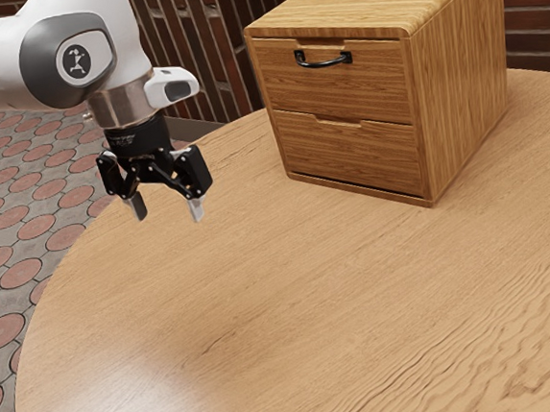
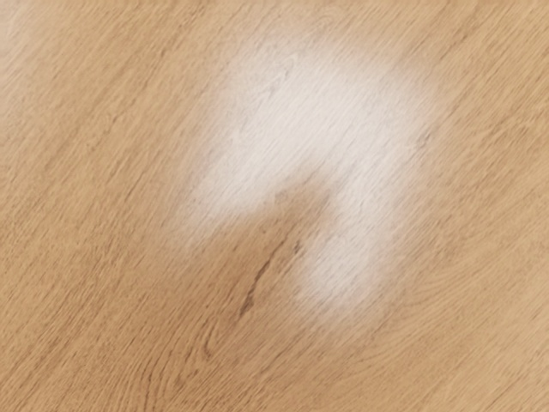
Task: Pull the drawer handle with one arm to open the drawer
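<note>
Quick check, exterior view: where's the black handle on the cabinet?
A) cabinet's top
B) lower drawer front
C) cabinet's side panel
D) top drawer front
D: the black handle is mounted at the upper edge of the top drawer front, while the lower drawer shows just a small cut-out notch and no handle.

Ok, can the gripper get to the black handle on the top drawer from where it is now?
Probably yes. The gripper hangs open above the table, and nothing stands between it and the handle on the top drawer. It would have to rise and tilt first.
</note>
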Tool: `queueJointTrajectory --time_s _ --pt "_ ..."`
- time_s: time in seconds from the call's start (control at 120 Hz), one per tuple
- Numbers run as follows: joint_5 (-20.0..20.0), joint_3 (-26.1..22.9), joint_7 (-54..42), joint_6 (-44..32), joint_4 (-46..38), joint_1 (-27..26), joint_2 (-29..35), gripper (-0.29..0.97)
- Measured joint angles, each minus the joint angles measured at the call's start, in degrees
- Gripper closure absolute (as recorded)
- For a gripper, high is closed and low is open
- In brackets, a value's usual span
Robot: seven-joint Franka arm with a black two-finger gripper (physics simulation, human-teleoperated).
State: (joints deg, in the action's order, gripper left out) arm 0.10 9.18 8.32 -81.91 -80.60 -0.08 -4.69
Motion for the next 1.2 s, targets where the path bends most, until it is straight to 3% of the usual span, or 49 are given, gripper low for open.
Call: queueJointTrajectory --time_s 0.208,0.275,0.4,0.583,0.867,1.075,1.2 --pt "-0.33 0.1 0.26 0.05 0.39 -0.21 0.09 0.0" --pt "-0.92 0.91 0.79 0.55 2.79 -0.55 2.83 0.0" --pt "-2.79 -0.97 10.51 -0.01 4.11 2.85 6.68 0.0" --pt "-4.14 -3.53 30.21 -9.95 3.6 4.42 2.5 0.0" --pt "-4.04 -0.02 50.57 -25.13 4.13 -6.22 2.07 0.0" --pt "-3.86 0.57 60.41 -33.48 4.19 2.82 -1.69 0.0" --pt "-4.05 0.04 65.17 -38.29 6.79 2.39 -4.53 0.0"
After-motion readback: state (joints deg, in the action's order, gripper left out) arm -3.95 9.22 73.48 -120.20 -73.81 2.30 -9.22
